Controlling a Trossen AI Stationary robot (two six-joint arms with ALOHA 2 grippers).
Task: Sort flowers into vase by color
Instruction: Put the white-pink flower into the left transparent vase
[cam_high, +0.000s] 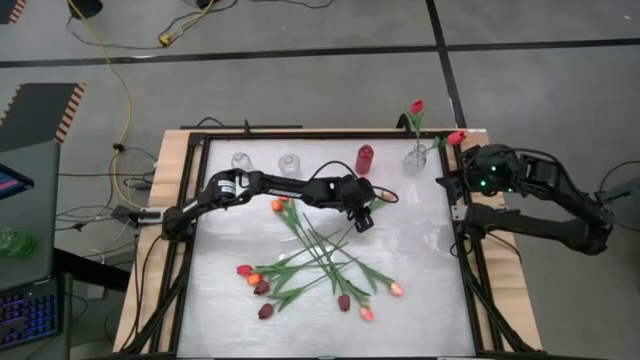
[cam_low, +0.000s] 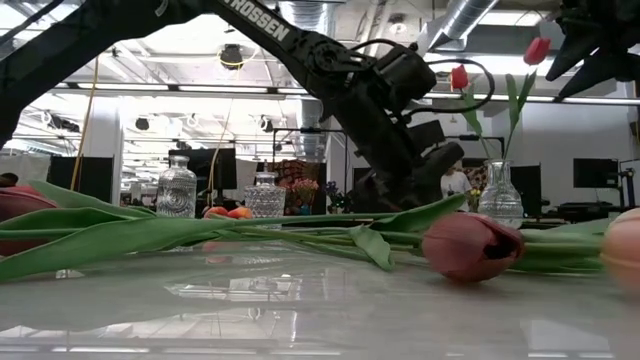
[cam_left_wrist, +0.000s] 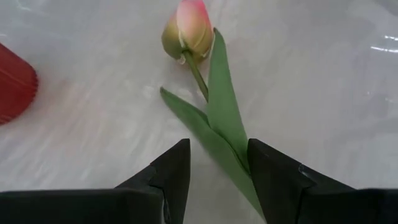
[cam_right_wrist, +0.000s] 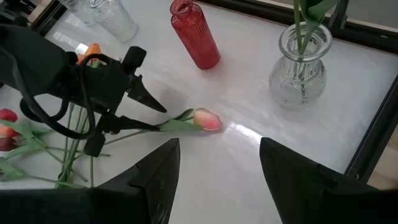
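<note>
My left hand (cam_left_wrist: 214, 180) straddles a pink tulip (cam_left_wrist: 188, 30)'s leaf, half-open, at the red vase (cam_high: 365, 158)'s six o'clock; pinching leaf alone could slip.

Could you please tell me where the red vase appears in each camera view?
High view: red vase at the table's far edge, right of centre.
Low view: not visible.
Left wrist view: partly in frame, beside the pink tulip.
Right wrist view: beyond the pink tulip.
Landmark: the clear vase holding a red tulip, next to it.
</note>
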